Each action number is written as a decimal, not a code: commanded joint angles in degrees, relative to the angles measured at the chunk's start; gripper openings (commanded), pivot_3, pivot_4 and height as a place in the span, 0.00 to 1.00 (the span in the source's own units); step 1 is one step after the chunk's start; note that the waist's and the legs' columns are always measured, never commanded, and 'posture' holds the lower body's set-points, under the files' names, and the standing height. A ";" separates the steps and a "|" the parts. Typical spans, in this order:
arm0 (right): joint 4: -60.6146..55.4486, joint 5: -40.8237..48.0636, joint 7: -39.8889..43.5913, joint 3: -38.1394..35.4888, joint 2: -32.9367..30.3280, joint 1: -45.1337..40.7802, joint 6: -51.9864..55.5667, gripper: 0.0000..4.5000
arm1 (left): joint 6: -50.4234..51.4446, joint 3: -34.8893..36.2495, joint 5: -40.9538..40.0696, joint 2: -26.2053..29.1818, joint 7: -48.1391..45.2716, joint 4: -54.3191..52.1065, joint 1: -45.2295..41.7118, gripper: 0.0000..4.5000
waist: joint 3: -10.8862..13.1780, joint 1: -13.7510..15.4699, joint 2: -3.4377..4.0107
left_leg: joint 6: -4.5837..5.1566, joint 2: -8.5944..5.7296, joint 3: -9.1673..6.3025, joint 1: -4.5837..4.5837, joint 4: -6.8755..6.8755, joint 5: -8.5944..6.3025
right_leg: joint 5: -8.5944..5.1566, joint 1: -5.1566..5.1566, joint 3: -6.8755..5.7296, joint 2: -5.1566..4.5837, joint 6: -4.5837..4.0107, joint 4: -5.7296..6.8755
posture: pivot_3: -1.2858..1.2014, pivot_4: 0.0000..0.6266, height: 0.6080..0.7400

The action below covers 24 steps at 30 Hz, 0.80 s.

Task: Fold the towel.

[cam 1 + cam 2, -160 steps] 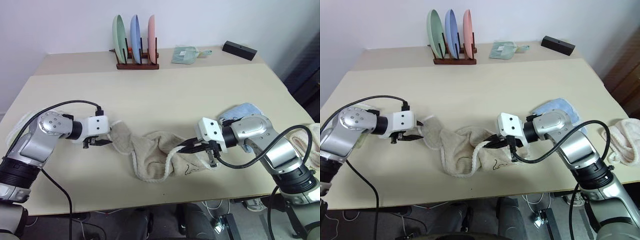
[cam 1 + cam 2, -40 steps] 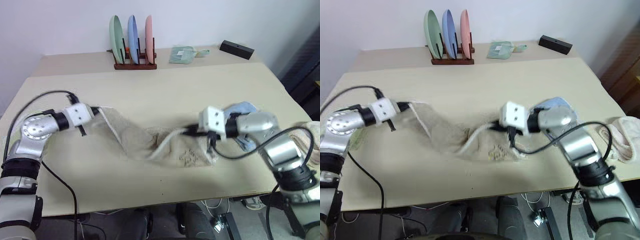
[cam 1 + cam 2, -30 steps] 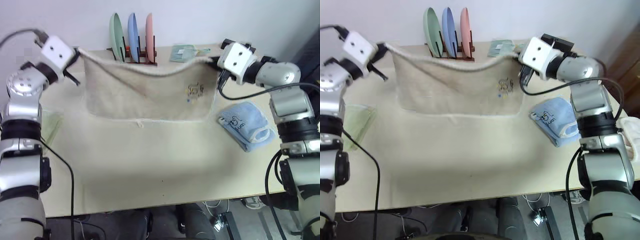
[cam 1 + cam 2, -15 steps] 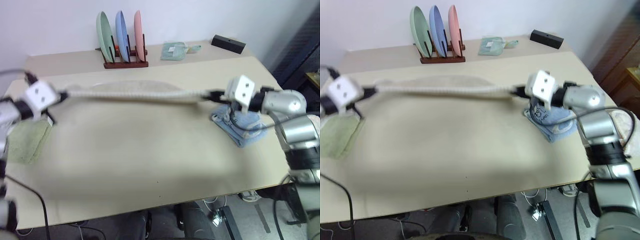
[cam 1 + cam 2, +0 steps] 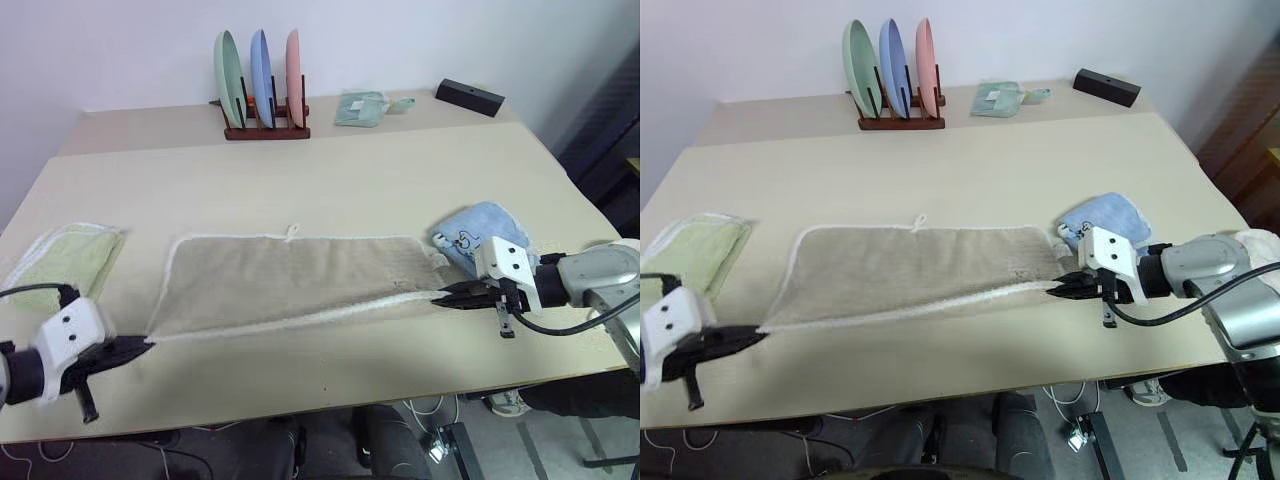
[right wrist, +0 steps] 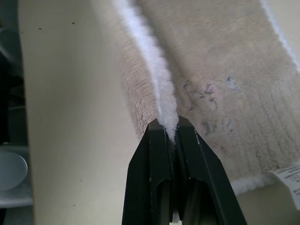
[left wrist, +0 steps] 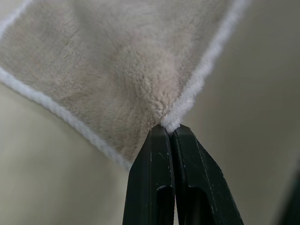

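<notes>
Towel (image 5: 290, 275) lies spread across middle of table (image 5: 330, 175), long side running left to right, small loop on its far edge. Near edge lifted taut between both grippers. Left gripper (image 5: 143, 347), lower left of frame, fingers pinched onto one near corner. Right gripper (image 5: 440, 296), right of centre, pinched onto other near corner. Blue cloth (image 5: 480, 232) just beyond right gripper. Green towel (image 5: 65, 258) at left edge. Plate rack (image 5: 265, 85) at top.
</notes>
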 commanded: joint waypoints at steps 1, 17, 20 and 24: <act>0.36 -0.03 -0.89 -1.63 0.78 -2.57 -1.00 0.00 | -0.09 2.16 1.20 0.26 0.10 -0.97 -0.21 0.01 | -0.01 0.21 0.03 | 0.00 0.00 0.01 0.02 0.00 0.00 | 0.00 0.01 0.00 -0.01 -0.01 0.01 | 0.52 0.24 0.94; 20.47 -12.73 -7.34 4.52 9.70 -15.09 -12.76 0.00 | -19.44 -28.94 14.62 0.96 4.10 34.93 -44.59 0.01 | 0.00 0.90 0.04 | -0.39 -0.01 0.03 -0.10 -0.02 0.18 | 0.05 -0.18 -0.09 0.01 -0.06 0.01 | 0.52 0.24 0.94; 22.75 -14.06 -8.46 4.59 10.95 -15.81 -14.28 0.00 | -23.19 -32.01 16.50 -0.09 3.89 40.77 -49.03 0.01 | 0.00 0.75 0.04 | -0.40 -0.02 0.04 -0.12 -0.02 0.19 | 0.05 -0.22 -0.09 0.02 -0.06 0.03 | 0.52 0.24 0.94; 25.50 -15.72 -10.31 4.50 12.47 -16.76 -16.33 0.00 | -26.93 -34.66 17.97 -1.84 4.20 47.66 -54.04 0.01 | 0.00 0.64 0.04 | -0.41 -0.02 0.05 -0.15 -0.02 0.19 | 0.05 -0.28 -0.09 0.02 -0.06 0.06 | 0.52 0.24 0.94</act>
